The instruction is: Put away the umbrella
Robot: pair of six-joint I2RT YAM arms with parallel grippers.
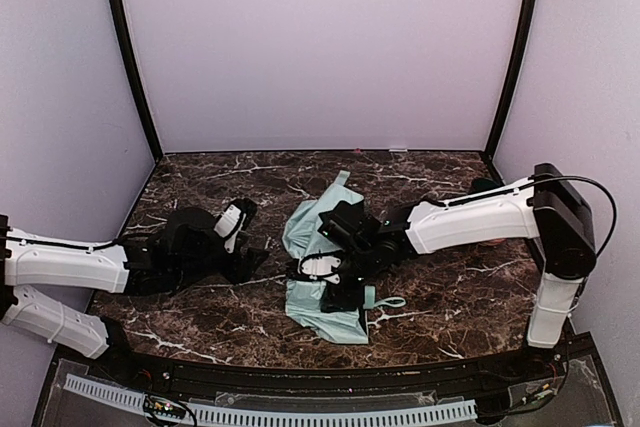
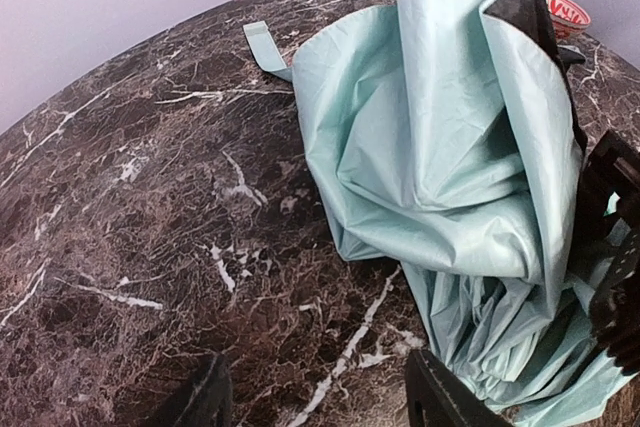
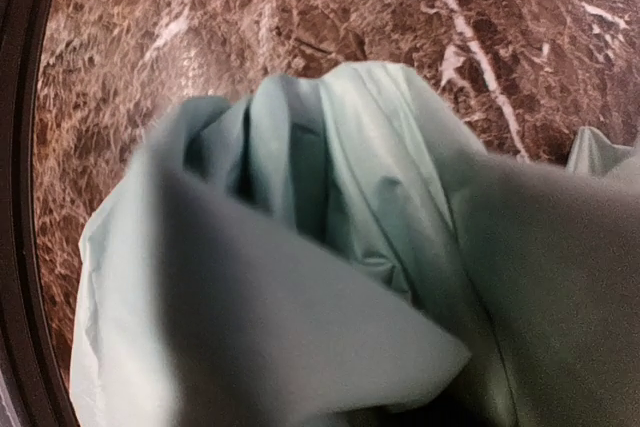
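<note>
Top external is showing the umbrella [image 1: 305, 227] lying near-to-far beneath the right gripper [image 1: 335, 272], whose grip is hidden by fabric. The left gripper [image 1: 245, 237] is sitting alongside, spread wide and empty.

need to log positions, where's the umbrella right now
In the top view the umbrella lies around the middle of the marble table, reaching toward its near edge, with the right pincer over it and the left pincer just to its left.
</note>
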